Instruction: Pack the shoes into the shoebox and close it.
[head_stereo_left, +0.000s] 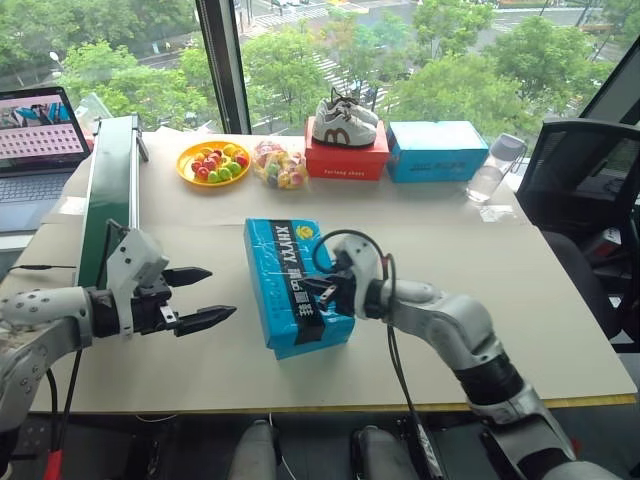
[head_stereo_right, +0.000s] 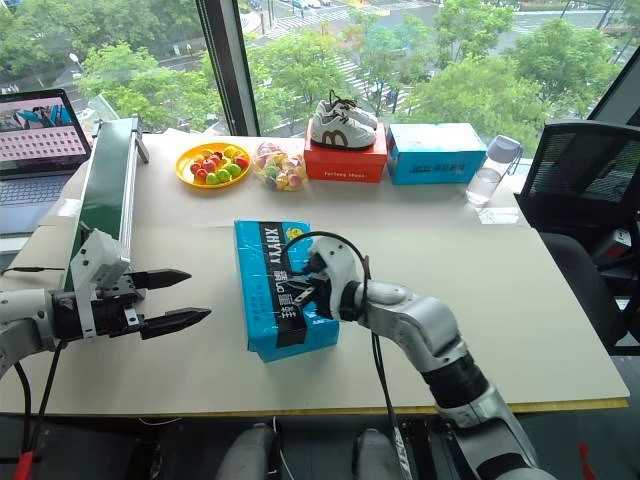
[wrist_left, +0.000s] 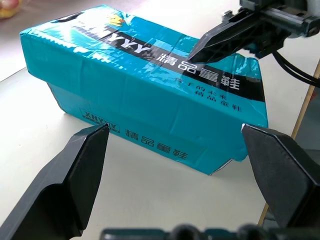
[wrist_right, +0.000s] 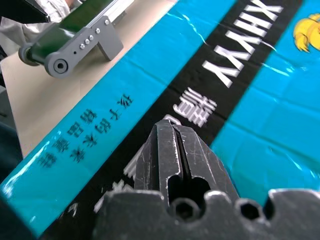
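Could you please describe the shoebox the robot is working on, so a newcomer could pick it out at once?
On the pale table, look at the near middle, between the two arms, not the back row by the window. The shoebox lies there closed, with the right gripper over its lid. Unlike the red box and the other blue box, it carries a black band with white lettering.

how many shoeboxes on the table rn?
3. The closed shoebox sits near the table's front, between the arms. A red box with white sneakers on top and another blue box stand at the back.
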